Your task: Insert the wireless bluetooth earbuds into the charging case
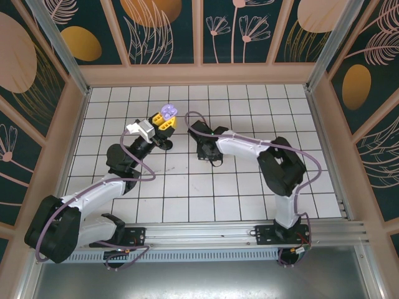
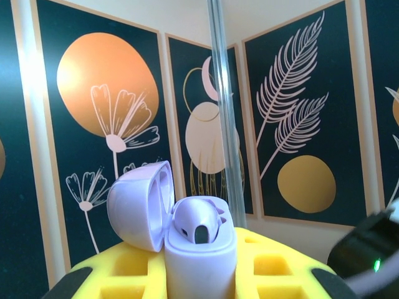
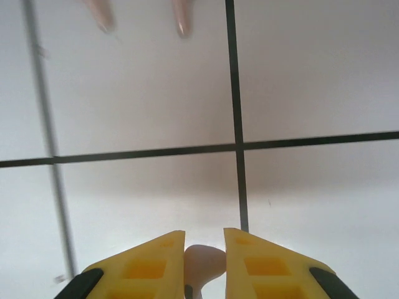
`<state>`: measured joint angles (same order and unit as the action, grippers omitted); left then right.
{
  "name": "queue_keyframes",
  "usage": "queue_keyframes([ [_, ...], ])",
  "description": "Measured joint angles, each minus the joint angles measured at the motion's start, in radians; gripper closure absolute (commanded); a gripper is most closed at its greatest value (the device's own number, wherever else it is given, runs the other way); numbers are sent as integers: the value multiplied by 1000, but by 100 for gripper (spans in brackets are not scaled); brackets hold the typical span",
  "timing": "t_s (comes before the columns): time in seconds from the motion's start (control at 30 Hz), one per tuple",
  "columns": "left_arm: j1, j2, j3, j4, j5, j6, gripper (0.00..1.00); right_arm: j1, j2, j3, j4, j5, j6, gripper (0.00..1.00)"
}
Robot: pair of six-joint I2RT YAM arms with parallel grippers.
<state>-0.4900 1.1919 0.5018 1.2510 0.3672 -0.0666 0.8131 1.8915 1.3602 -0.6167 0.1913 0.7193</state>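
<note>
**A:** Bud status?

**B:** One lilac earbud (image 2: 196, 224) is seated in the open lilac case (image 2: 199, 265). Glossy dome up, dark spot on its face. The lid (image 2: 140, 205) is hinged back to the left. I can't make out the other socket.

**A:** Who has the case?

**B:** My left gripper (image 1: 164, 120), clamped tight on the case body. The left arm (image 1: 100, 190) stretches forward over the white tiled table (image 1: 249, 99), just left of centre.

**A:** Right side?

**B:** The right arm (image 1: 249, 146) reaches in toward the middle, wrist tipped down at the tiles. The right gripper (image 3: 204, 240) has its fingers nearly together, pinching a small pale earbud (image 3: 202, 265). The colour's washed out and the frame edge cuts off the lower part. From the top camera the wrist hides it.
</note>
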Motion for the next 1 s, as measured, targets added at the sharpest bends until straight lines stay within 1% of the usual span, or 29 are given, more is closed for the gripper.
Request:
queue_keyframes([
  [0.17, 0, 0, 13, -26, 19, 19, 100, -6, -137, 40, -1, 32, -18, 82],
  [0.4, 0, 30, 32, -37, 50, 41, 100, -39, -250, 213, -11, 73, -91, 82],
  [0.53, 0, 67, 42, -39, 69, 45, 100, -44, -273, 334, -21, 89, -140, 81],
  [0.67, 0, 90, 49, -45, 78, 44, 100, -43, -288, 414, -21, 89, -189, 81],
  [0.83, 0, 129, 74, -59, 98, 42, 100, -29, -310, 438, -13, 89, -240, 81],
  [1.0, 0, 167, 90, -60, 124, 28, 100, 20, -312, 438, 11, 88, -283, 81],
])
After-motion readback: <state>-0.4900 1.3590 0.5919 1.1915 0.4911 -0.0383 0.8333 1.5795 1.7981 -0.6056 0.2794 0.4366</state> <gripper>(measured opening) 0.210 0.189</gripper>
